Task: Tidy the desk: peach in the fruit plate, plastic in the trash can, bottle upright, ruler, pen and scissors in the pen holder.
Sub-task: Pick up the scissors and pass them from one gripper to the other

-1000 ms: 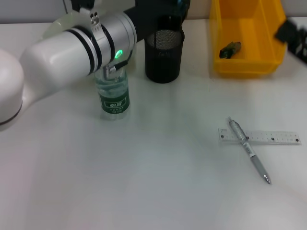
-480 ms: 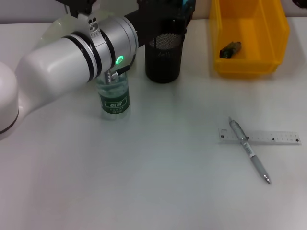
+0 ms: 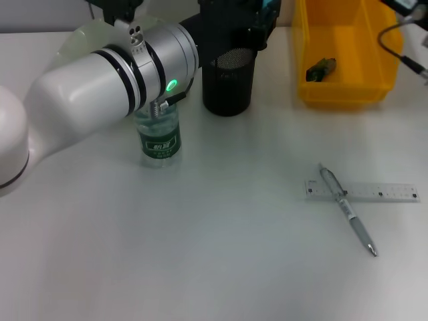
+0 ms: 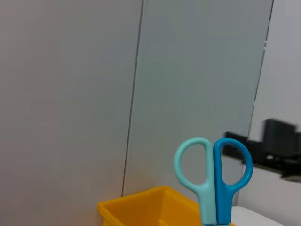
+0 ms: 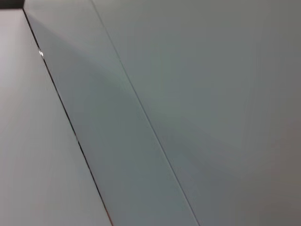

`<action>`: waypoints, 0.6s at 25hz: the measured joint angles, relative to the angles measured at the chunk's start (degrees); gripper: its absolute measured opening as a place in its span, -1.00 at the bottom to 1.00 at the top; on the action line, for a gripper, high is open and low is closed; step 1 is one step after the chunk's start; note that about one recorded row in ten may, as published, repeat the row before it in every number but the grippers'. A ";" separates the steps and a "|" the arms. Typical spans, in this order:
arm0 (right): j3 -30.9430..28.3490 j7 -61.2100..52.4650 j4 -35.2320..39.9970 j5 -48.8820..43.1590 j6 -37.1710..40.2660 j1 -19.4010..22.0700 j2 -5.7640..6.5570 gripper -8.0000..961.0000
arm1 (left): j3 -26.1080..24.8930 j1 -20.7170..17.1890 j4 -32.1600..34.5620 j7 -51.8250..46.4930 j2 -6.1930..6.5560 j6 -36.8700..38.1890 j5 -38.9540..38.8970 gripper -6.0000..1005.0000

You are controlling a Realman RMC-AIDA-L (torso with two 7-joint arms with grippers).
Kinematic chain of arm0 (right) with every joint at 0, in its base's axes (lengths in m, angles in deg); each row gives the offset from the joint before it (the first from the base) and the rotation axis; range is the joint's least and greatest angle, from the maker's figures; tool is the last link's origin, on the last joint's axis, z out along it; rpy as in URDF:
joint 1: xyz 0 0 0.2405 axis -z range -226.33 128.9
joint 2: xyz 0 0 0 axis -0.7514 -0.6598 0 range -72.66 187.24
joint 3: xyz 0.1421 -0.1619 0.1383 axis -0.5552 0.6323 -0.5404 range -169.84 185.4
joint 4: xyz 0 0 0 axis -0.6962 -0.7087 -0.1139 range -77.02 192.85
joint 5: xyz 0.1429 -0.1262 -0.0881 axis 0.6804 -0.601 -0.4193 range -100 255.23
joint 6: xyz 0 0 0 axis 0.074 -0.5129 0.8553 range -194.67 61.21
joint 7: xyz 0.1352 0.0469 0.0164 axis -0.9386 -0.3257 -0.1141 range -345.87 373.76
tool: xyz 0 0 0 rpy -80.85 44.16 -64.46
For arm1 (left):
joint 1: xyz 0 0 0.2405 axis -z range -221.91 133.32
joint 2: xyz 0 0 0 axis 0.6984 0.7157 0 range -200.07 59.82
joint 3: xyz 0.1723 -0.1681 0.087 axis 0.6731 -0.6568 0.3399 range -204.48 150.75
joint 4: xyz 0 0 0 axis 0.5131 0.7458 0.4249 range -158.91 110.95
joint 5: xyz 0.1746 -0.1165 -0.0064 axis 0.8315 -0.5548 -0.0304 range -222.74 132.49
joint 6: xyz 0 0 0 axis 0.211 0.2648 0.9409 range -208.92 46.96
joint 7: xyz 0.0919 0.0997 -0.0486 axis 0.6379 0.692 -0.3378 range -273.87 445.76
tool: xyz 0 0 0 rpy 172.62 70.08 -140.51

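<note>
The blue and teal plastic scissors [image 4: 214, 181] are held handles-up in the left jaws [image 3: 257, 10], right above the black mesh pen holder [image 3: 228, 79]. The jaws are closed on them. The clear plastic bottle with a green label [image 3: 159, 139] stands upright on the white bench [image 3: 221, 221], just beside the pen holder. The silver pen [image 3: 346, 209] lies across the clear ruler [image 3: 381, 192], well apart from the pen holder. The yellow plastic bin [image 3: 348, 53] stands near the pen holder.

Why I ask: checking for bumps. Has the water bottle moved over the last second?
No. The water bottle stands at the same spot left of the pen holder, upright.
</note>
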 joint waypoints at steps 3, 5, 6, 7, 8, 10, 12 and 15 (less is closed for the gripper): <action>0.39 0.00 -0.44 0.04 -1.21 -0.63 -0.07 0.33 | 0.46 -0.06 0.50 0.54 -0.02 0.00 -0.08 -0.50; 0.50 0.01 -0.45 0.06 -1.36 -0.80 -0.09 0.33 | 0.51 -0.11 0.60 0.55 -0.03 0.00 -0.08 -0.50; 0.65 0.03 -0.46 0.08 -1.53 -1.00 -0.10 0.33 | 0.53 -0.16 0.70 0.55 -0.03 0.00 -0.09 -0.49; 0.78 0.03 -0.46 0.10 -1.69 -1.19 -0.11 0.33 | 0.53 -0.19 0.73 0.55 -0.04 0.00 -0.10 -0.49; 1.19 0.02 -0.50 0.10 -2.24 -1.52 -0.12 0.33 | 0.56 -0.22 0.77 0.56 -0.04 0.00 -0.10 -0.49; 1.35 0.02 -0.63 0.10 -2.51 -1.65 -0.12 0.33 | 0.59 -0.22 0.78 0.57 -0.04 0.00 -0.10 -0.49; 1.57 0.05 -1.37 0.11 -3.00 -2.02 -0.12 0.33 | 0.62 -0.19 0.78 0.58 -0.04 0.00 -0.10 -0.49; 1.57 0.37 -1.96 0.10 -3.47 -2.21 -0.12 0.33 | 0.62 -0.14 0.79 0.59 -0.04 -0.01 -0.10 -0.49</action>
